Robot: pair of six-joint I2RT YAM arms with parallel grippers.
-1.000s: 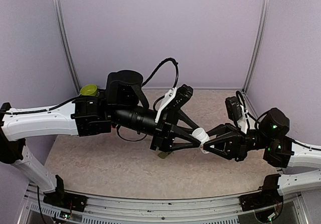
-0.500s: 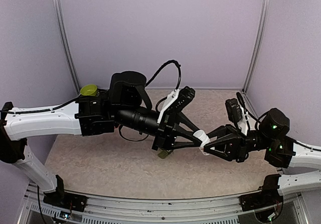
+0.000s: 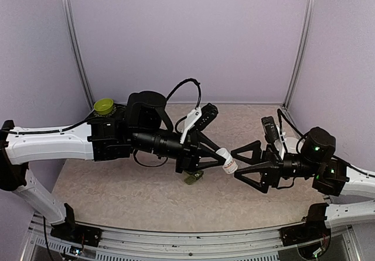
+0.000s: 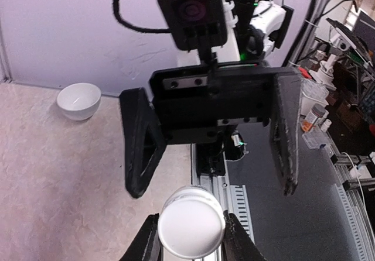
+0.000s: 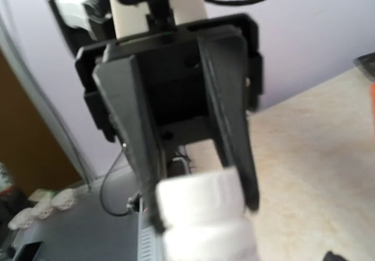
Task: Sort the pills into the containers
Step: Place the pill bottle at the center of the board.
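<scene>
Left end effector [image 3: 222,159] clenched on the white bottle [image 3: 229,165]; right end effector [image 3: 234,165] released, jaws wide, bottle just ahead.

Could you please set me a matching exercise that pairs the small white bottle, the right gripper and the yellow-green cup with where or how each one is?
Things:
1. small white plastic bottle
2. right gripper
3. yellow-green round cup

Places or states:
A. at the far left, behind the left arm
B. jaws wide apart, holding nothing
C. clamped between the fingers of the left gripper

Pairs: 1-C, 2-B, 3-A.
</scene>
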